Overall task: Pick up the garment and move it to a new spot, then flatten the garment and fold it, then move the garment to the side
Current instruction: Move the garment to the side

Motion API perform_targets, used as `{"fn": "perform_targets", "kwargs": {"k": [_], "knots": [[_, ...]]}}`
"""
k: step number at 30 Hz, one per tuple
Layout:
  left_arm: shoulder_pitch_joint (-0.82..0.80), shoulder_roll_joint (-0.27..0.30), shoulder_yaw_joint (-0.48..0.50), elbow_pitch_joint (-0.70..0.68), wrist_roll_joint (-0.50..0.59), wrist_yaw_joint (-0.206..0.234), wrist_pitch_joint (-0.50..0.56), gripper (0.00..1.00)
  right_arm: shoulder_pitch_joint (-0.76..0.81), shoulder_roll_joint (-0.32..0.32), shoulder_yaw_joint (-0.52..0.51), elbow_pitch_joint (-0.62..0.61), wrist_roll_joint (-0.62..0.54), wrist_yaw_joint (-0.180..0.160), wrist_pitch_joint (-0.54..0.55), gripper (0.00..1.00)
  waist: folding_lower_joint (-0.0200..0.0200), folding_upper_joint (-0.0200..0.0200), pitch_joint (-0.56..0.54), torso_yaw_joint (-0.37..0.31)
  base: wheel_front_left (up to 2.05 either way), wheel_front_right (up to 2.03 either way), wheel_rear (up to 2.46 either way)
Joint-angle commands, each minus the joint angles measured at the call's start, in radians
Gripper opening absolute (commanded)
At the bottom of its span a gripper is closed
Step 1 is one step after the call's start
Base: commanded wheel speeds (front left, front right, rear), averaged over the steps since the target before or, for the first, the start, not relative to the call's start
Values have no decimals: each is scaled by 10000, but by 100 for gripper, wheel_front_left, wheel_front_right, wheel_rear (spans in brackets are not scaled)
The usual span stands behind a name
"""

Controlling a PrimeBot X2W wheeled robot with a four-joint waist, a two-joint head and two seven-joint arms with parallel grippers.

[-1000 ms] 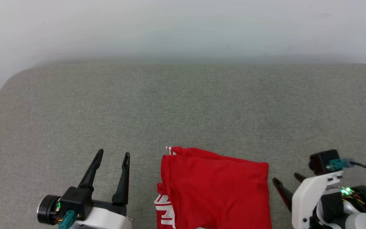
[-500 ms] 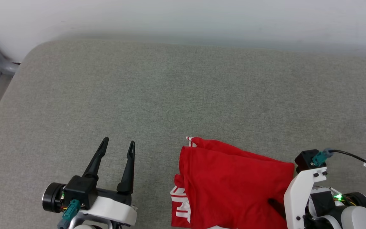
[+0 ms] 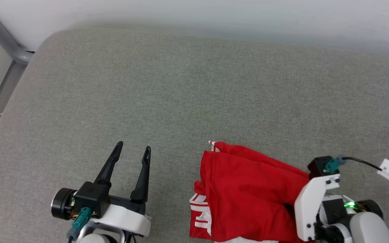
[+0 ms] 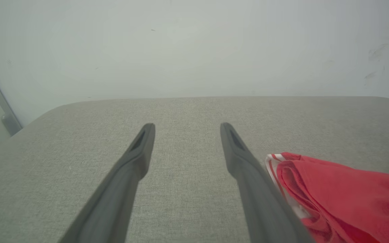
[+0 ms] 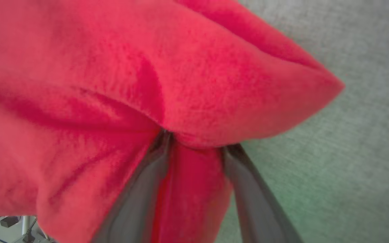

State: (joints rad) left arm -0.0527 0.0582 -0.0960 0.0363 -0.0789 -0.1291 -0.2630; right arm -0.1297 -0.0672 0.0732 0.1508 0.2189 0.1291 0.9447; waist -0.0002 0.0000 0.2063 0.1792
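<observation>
The garment (image 3: 248, 189) lies folded on the grey cushion (image 3: 194, 94) near its front edge, red with white striped trim at its left side. It also shows as red cloth (image 4: 343, 195) at the lower right of the left wrist view. My left gripper (image 3: 133, 145) rests open to the garment's left, nothing between its fingers (image 4: 140, 155). My right gripper (image 5: 194, 138) has pushed into the garment's right edge (image 5: 113, 67). Its fingers (image 5: 137, 192) straddle a bunched fold and the tips are buried in cloth, so a pinch cannot be confirmed. The white right wrist housing (image 3: 311, 206) sits over that edge.
A pale wall (image 3: 214, 17) backs the cushion. A grey metal tube (image 3: 2, 40) runs past the cushion's far left corner. A black cable with a white tag (image 3: 385, 168) trails from the right wrist. Bare cushion stretches ahead and to the left of the garment.
The head camera has shifted. My right gripper has moved left from beside the garment into its right edge, and the cloth there has bunched up. The left gripper stays open.
</observation>
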Motion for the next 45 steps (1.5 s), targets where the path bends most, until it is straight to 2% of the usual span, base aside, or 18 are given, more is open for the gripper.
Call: {"fn": "perform_targets", "kwargs": {"k": [1,6,9,16,22,24,27,31,40,45], "knots": [[-163,-10,-24,18,52,-14,-21,100,314,270,353,732,8,25,60,0,2,0,-24,-3,0,0,0],[20,42,65,47,81,-15,-20,100,-216,-169,579,676,-13,8,-751,0,2,0,-279,-199,0,0,0],[80,70,116,0,118,-15,-20,100,-561,-759,985,335,-44,4,-1215,0,2,0,-430,-423,0,0,0],[185,178,-25,-165,303,-17,-20,100,-1262,-2800,2274,-750,-281,7,-1752,0,2,0,-617,-1255,0,0,0],[-80,136,-537,-241,370,-18,-20,100,-1998,-4595,3161,-1113,-31,7,-1785,0,2,0,-387,-2144,0,0,0],[-214,172,-722,-290,404,-18,-20,100,-2269,-5054,3349,-1123,248,7,-1928,0,2,0,-181,-2485,0,0,0],[-474,282,-1068,-316,430,-18,-20,100,-2690,-6113,3686,-844,140,7,-2342,0,2,0,239,-2937,0,0,0],[-920,474,-1538,-431,501,-18,-20,100,-3203,-7017,3898,-219,259,5,-3143,0,2,0,911,-3460,0,0,0],[-2177,852,-2564,-942,690,-8,-20,100,-4241,-7685,2954,2108,252,4,-5551,0,2,0,2541,-4210,0,0,0],[-2856,1107,-3085,-1371,831,-8,-20,100,-4964,-7535,2101,3657,40,4,-6833,0,2,0,3277,-4254,0,0,0]]}}
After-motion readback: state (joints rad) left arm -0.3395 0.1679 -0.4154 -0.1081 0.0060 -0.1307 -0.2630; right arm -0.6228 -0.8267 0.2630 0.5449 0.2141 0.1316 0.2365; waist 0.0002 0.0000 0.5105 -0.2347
